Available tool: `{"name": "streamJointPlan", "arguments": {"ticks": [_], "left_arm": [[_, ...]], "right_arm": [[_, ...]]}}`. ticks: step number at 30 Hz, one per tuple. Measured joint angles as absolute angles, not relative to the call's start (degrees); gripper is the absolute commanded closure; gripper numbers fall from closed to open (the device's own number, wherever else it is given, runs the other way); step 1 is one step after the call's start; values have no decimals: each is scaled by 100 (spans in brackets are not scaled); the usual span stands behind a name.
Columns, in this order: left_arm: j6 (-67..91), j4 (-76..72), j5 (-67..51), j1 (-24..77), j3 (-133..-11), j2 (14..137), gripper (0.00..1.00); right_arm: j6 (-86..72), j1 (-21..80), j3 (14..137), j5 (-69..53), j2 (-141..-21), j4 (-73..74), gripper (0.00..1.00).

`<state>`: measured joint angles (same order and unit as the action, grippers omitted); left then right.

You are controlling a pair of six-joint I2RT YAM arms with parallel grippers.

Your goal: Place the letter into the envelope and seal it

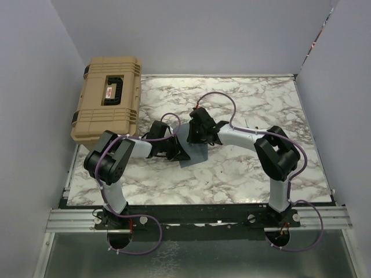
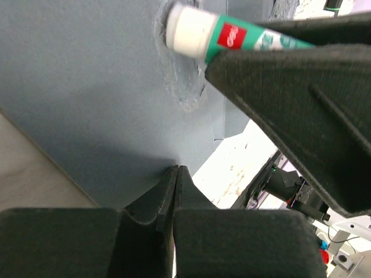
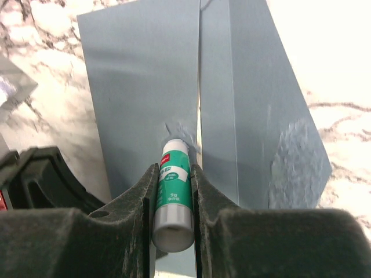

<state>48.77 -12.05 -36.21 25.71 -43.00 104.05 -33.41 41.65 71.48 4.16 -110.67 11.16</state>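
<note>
The envelope (image 3: 139, 75) lies flat on the marble table (image 1: 261, 110), near its middle, between the two arms. In the right wrist view its slate-blue paper shows as two panels meeting at a narrow seam, with a dull, rough smear (image 3: 293, 150) on the panel right of that seam.

A glue stick (image 3: 173, 191), green and white with a red label, stands with its white tip on the envelope at the seam, where the paper looks wrinkled. The right gripper (image 3: 173, 168) pinches the stick's barrel between both fingers.

At the envelope's left edge the left gripper (image 2: 175, 174) has its fingers pressed together, tips on the paper, in from that edge; whether paper is caught between them cannot be told.

Well beyond the envelope's far-left corner, a tan hard case (image 1: 107, 104) sits at the table's corner.
</note>
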Motion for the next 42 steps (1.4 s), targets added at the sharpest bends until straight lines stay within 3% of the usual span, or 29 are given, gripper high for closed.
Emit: {"name": "streamJointPlan", "arguments": {"ticks": [5,17,33,42], "left_arm": [[4875,-1219,-3640,2571,-4300,10414,100],[4875,-1190,-3645,2571,-4329,10420,100],[4873,-1173,-3645,2571,-4338,10422,100],[4869,-1144,-3645,2574,-4364,10422,100]], "right_arm": [[-3341,4156,7341,491,-11244,1022,99],[-3286,4174,6095,119,-10307,825,99],[-3317,4200,7022,447,-10993,967,99],[-3238,4191,6093,93,-10197,989,99]]}}
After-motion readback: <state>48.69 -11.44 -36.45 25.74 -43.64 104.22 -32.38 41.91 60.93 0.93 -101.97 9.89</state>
